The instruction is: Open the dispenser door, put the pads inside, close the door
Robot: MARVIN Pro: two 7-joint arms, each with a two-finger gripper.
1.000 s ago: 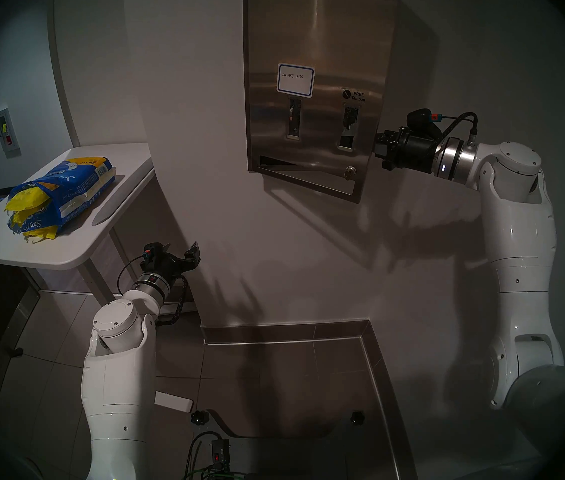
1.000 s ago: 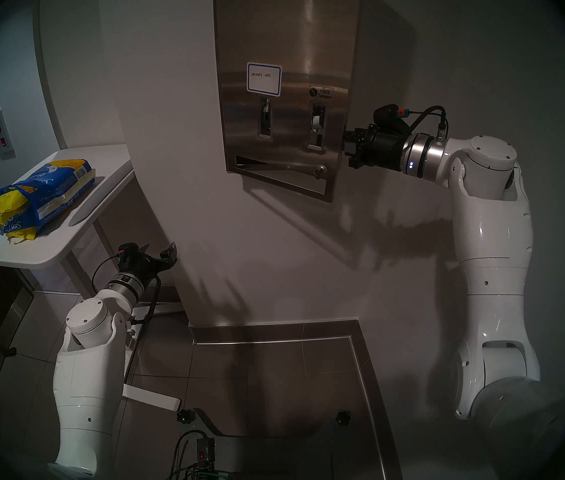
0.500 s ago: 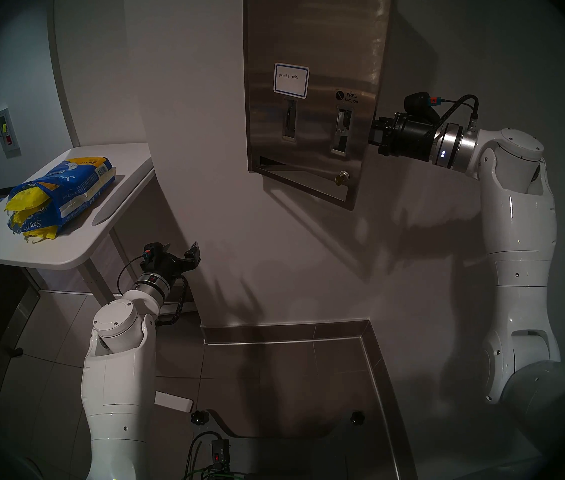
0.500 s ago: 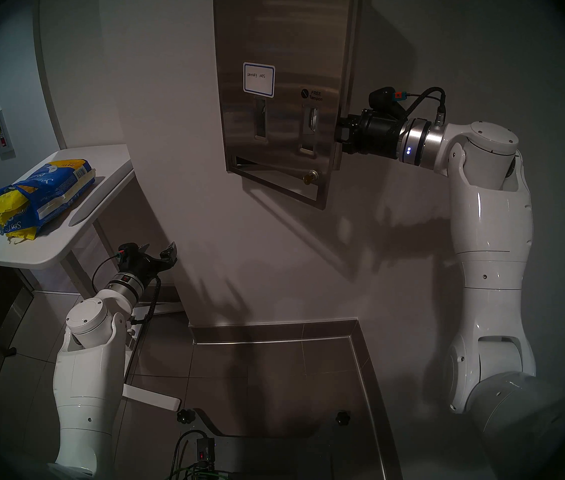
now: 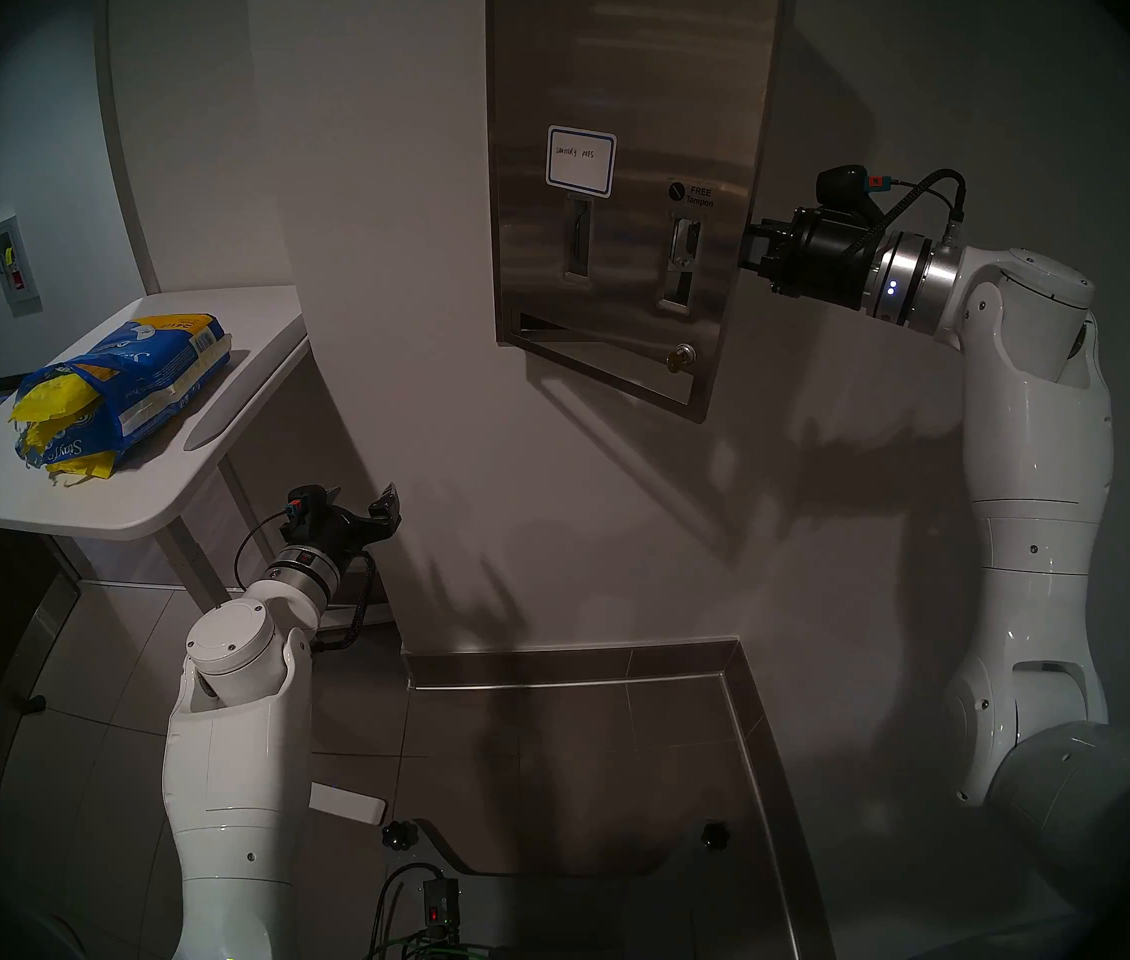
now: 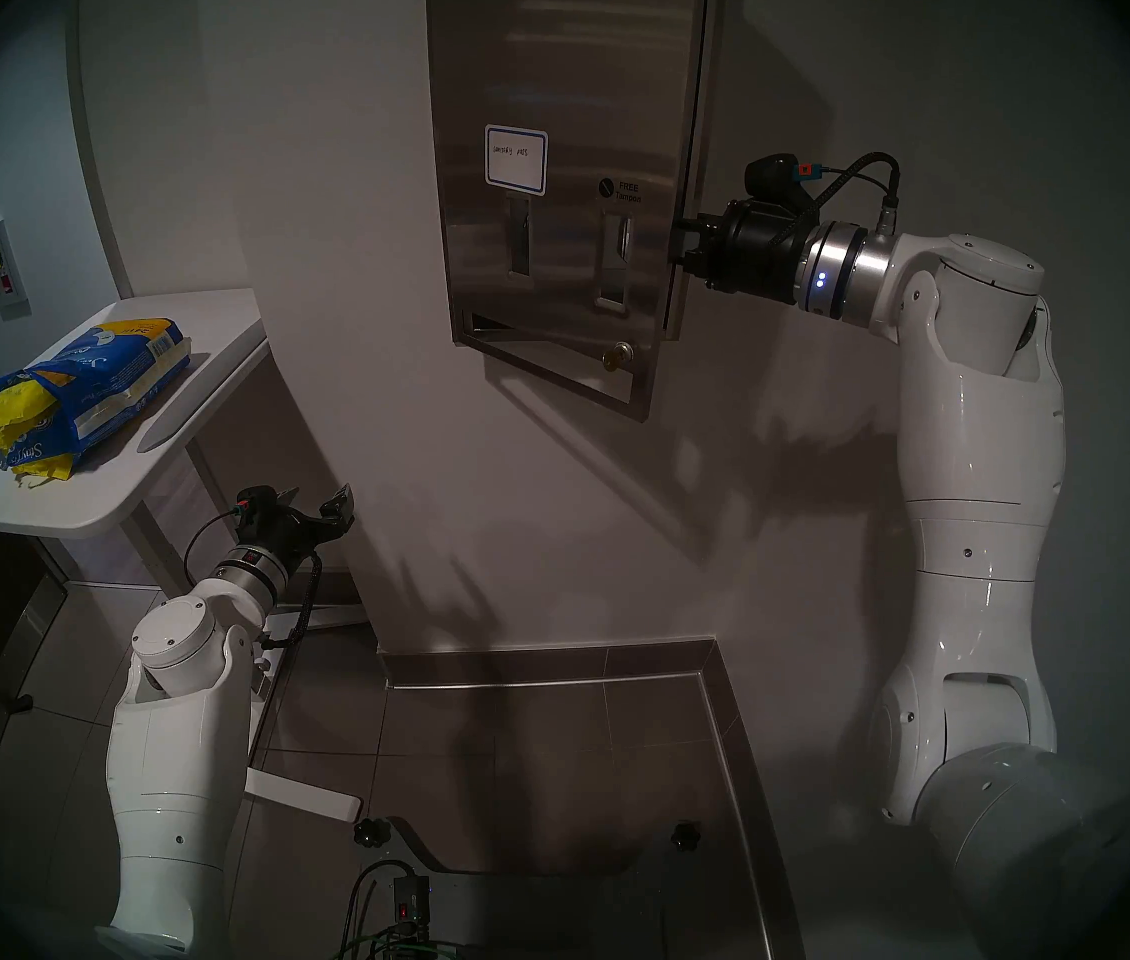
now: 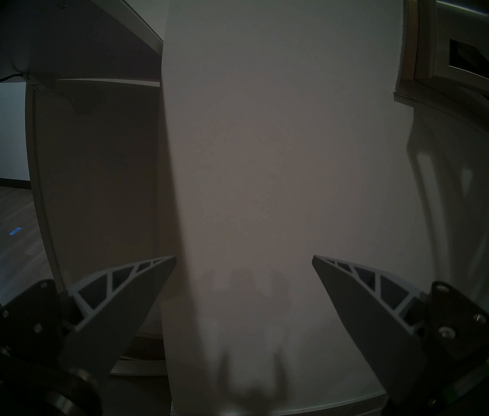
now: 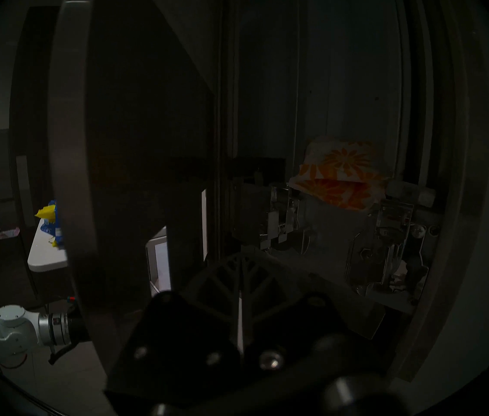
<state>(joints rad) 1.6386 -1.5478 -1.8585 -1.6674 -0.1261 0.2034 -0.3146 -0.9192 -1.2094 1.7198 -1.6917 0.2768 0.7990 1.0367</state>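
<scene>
Opening the dispenser door (image 5: pixel 624 196) is the step in hand: in the head stereo left view the right hand (image 5: pixel 749 252) is at the door's free right edge, and the brushed-steel panel stands swung partly out from the wall, hinged on its left. The pads (image 5: pixel 53 401), yellow packets, spill from the torn end of a blue printed bag (image 5: pixel 132 383) on the white worktop (image 5: pixel 132 508), well apart from the dispenser. The left hand (image 5: pixel 368 505) hangs low beside the worktop's leg. The head stereo right view shows a dark gap behind the door's right edge. In the left wrist view the left fingers (image 7: pixel 129 289) are spread wide, with nothing but bare wall between them. In the right wrist view the right fingers (image 8: pixel 228 280) are pressed together, empty, poking behind the door; white packets with orange flowers (image 8: pixel 342 172) sit inside. Next, I judge, the door needs swinging wider before a pad is fetched.
</scene>
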